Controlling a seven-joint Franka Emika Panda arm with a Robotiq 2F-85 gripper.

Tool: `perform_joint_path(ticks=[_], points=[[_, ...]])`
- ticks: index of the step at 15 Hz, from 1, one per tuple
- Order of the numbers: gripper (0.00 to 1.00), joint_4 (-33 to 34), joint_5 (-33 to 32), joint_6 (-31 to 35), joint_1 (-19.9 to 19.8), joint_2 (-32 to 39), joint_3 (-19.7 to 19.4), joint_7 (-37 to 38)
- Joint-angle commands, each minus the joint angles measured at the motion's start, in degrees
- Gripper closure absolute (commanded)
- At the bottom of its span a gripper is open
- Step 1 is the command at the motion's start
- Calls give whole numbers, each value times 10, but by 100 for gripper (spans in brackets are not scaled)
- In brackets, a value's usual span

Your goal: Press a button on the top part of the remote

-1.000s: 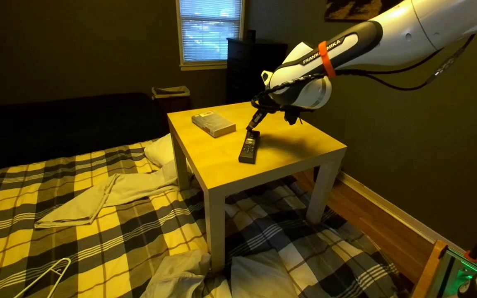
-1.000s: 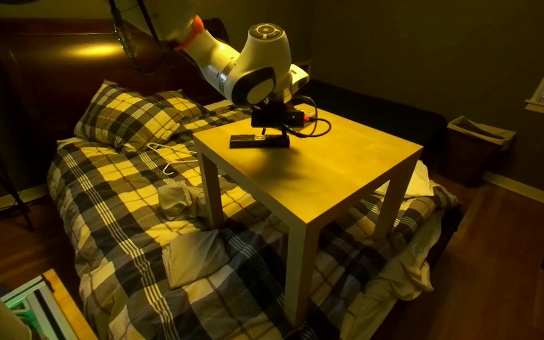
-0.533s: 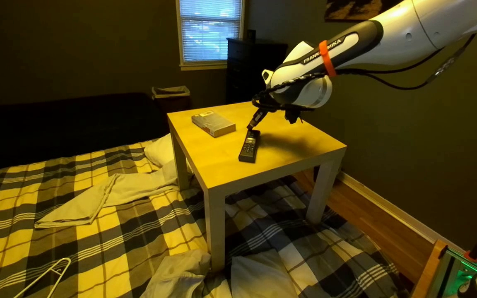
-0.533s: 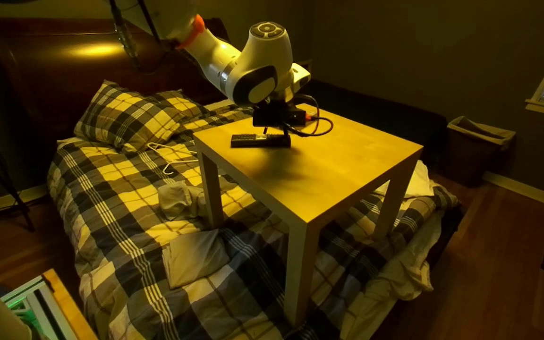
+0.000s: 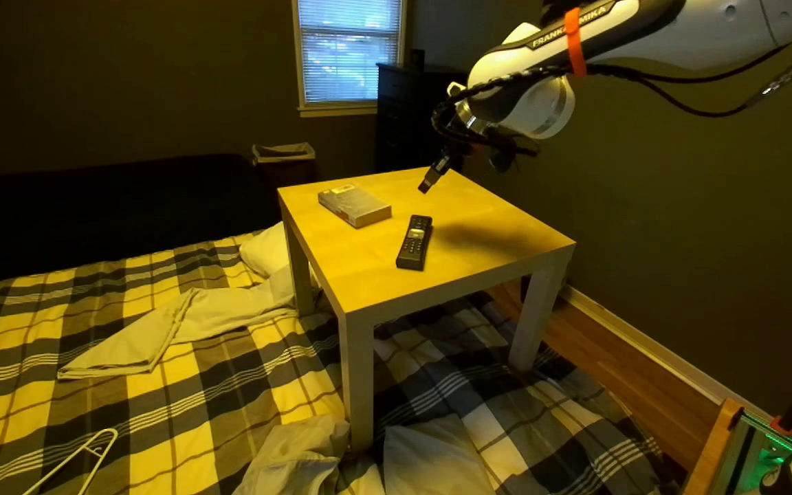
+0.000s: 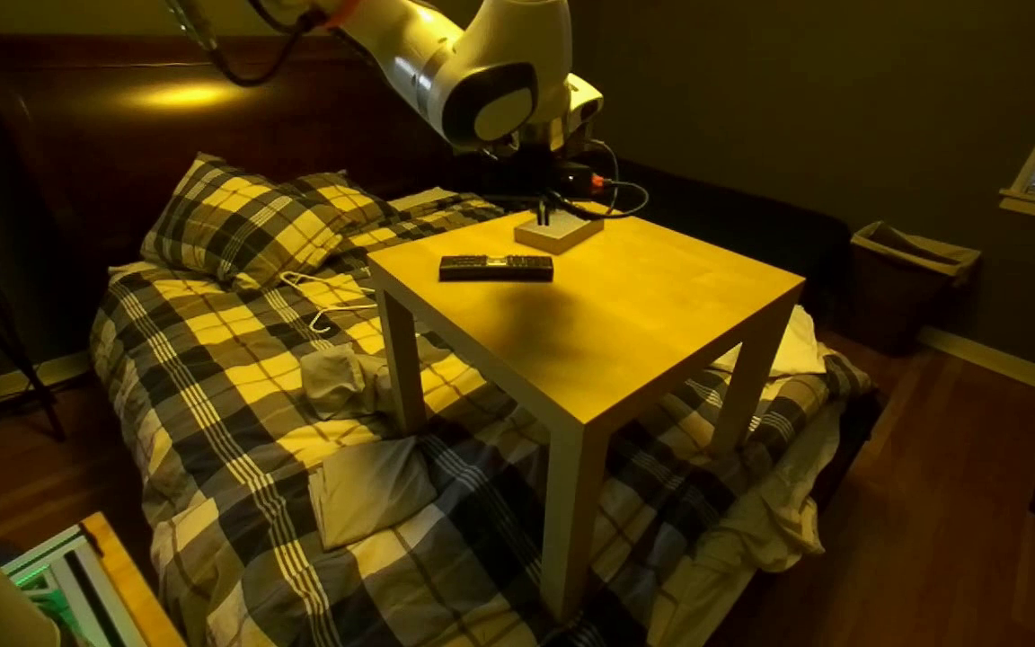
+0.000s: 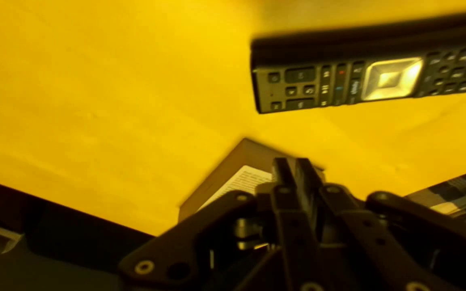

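Observation:
The remote [image 5: 414, 242] is a slim black bar lying on the yellow tabletop [image 5: 361, 275]; it also shows in an exterior view [image 6: 496, 268]. In the wrist view the remote [image 7: 338, 83] lies at upper right, its small button end pointing left. A silver square pad sits mid-body, and its number-key end is cut off by the right edge. My gripper [image 5: 425, 189] is in the air above and beyond the button end, apart from the remote. In the wrist view my gripper [image 7: 292, 159] has its fingertips nearly together, a narrow gap between them and nothing held.
A flat grey box or book [image 5: 356, 205] lies on the table beside the remote. In the wrist view the book [image 7: 251, 151] is partly hidden behind the fingers. The small table stands on a plaid bed [image 5: 183, 275]. A cable loop [image 6: 630, 193] hangs at the wrist.
My gripper has risen up and back, off the remote's button end, where the fingertips were at or just over it. The remote and the book look unmoved.

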Motion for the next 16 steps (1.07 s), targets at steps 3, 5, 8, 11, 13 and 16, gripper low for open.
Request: perform_joint_path(ticks=[3,5,8,11,13,16], points=[[44,-21,-21,-233,14,-117,-50,-8],[29,-20,-40,-287,21,-150,-72,9],[5,-21,-81,-359,29,-194,-98,62],[0,-24,-129,-403,34,-229,-111,124],[0,-32,-166,-396,38,-254,-113,162],[0,-13,-153,-380,52,-242,-128,139]])
